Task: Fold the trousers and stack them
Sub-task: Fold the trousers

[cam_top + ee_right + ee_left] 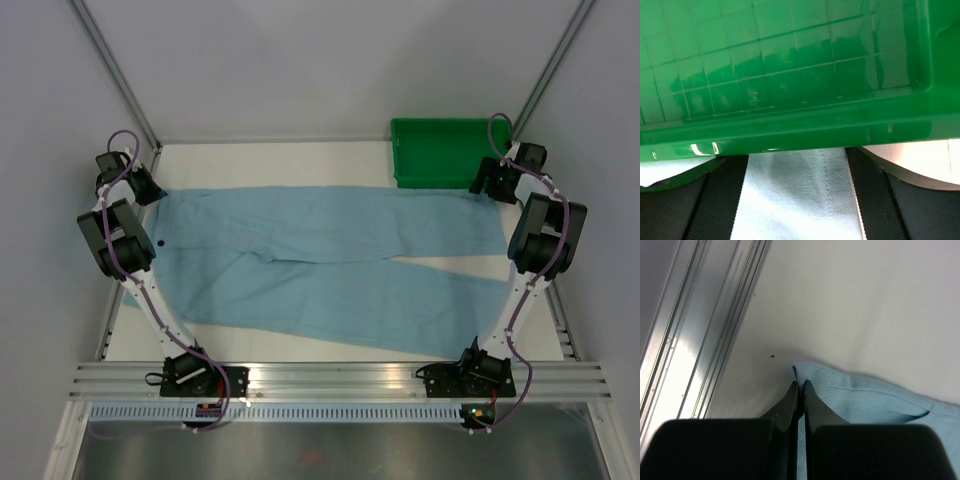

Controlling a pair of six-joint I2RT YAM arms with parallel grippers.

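The light blue trousers (320,260) lie flat across the white table, waist at the left with a dark button (161,243), and both legs run to the right. My left gripper (150,188) is at the waist's far corner. In the left wrist view its jaws (801,386) are pressed together on the corner of the blue cloth (865,395). My right gripper (486,184) is at the end of the far leg. In the right wrist view it (796,162) stands open, with the leg's cloth (795,200) between its black fingers (722,195).
A green plastic tray (440,150) stands at the back right, and its near wall (790,125) is right against the right gripper's fingertips. An aluminium rail (700,340) runs along the table's left edge beside the left gripper. Frame posts rise at both back corners.
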